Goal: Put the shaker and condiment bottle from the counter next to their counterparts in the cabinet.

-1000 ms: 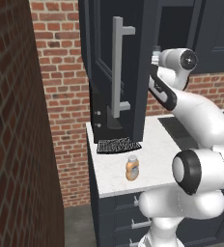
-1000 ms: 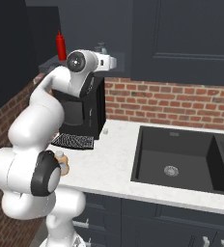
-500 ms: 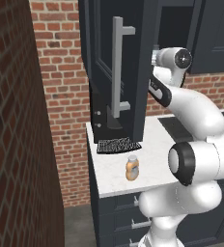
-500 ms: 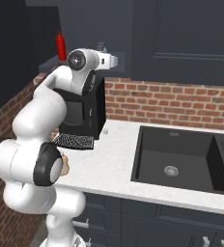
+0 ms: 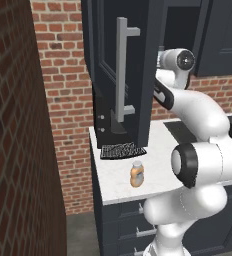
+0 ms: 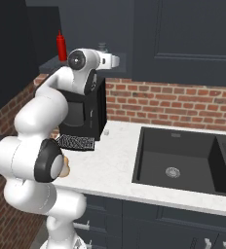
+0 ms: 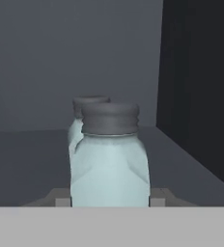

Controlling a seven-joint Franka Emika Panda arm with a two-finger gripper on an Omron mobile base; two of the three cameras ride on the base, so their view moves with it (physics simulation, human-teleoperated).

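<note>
The shaker (image 7: pixel 110 164), a pale grey-blue jar with a dark grey cap, stands upright between my gripper's (image 7: pixel 110 200) fingertips (image 7: pixel 62 201), and the gripper is shut on it. Close behind it on the cabinet shelf (image 7: pixel 32 154) stands a second jar of the same kind (image 7: pixel 85 103). In the base views my arm reaches up into the open cabinet (image 5: pixel 138 65), past its door with the silver bar handle (image 5: pixel 122 70). The condiment bottle (image 5: pixel 137 174), orange with a whitish cap, stands on the counter (image 5: pixel 158 150) near the front edge.
A black coffee machine (image 6: pixel 83 114) with a dark grille tray (image 5: pixel 119 150) stands under the cabinet. A red bottle (image 6: pixel 61 44) stands on the cabinet shelf. A dark sink (image 6: pixel 178 160) lies to the right. A brick wall (image 5: pixel 18 150) closes the left side.
The lower arm and elbow have shifted slightly. The hand stays inside the cabinet with the shaker in its grip.
</note>
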